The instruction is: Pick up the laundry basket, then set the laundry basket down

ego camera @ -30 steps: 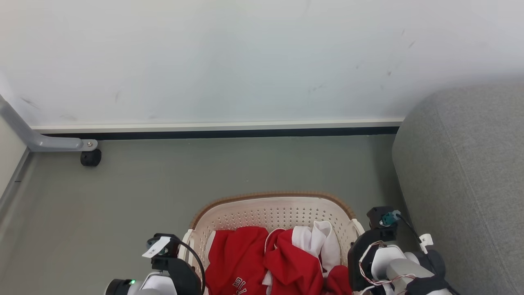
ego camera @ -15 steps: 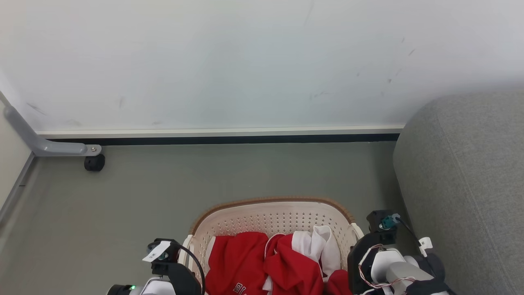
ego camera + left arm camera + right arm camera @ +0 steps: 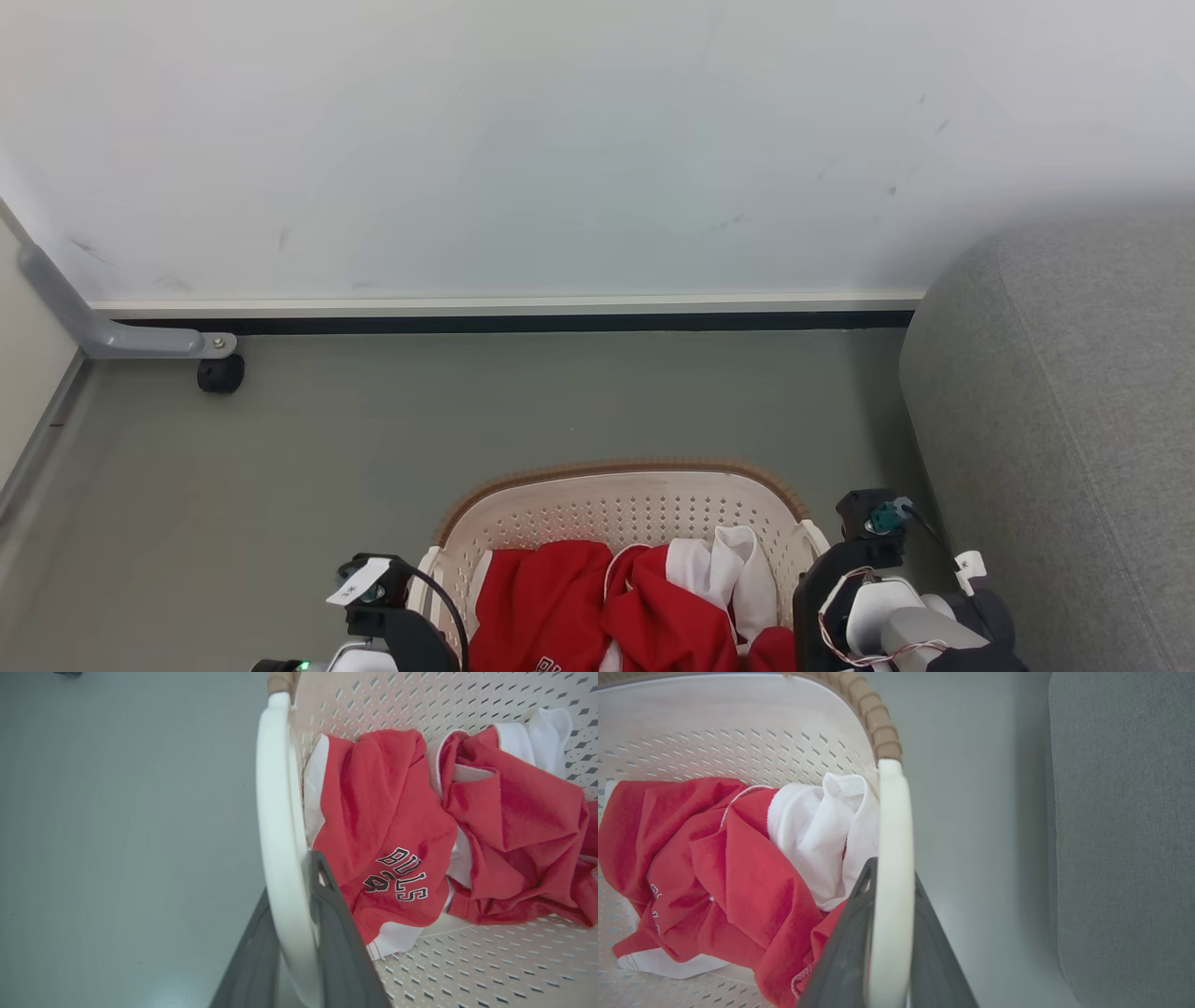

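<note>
The laundry basket (image 3: 616, 504) sits between left hand (image 3: 292, 877) and right hand (image 3: 893, 870) (handles clamped).

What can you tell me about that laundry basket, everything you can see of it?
The laundry basket is cream-white plastic, punched with small holes, rounded-rectangular, with a brown woven-look rim. It is upright, holding red and white clothes. The left arm's fingers pinch its left handle; the right arm's fingers pinch its right handle. A grey sofa stands to its right, apart. Whether it rests on the grey floor I cannot tell.
</note>
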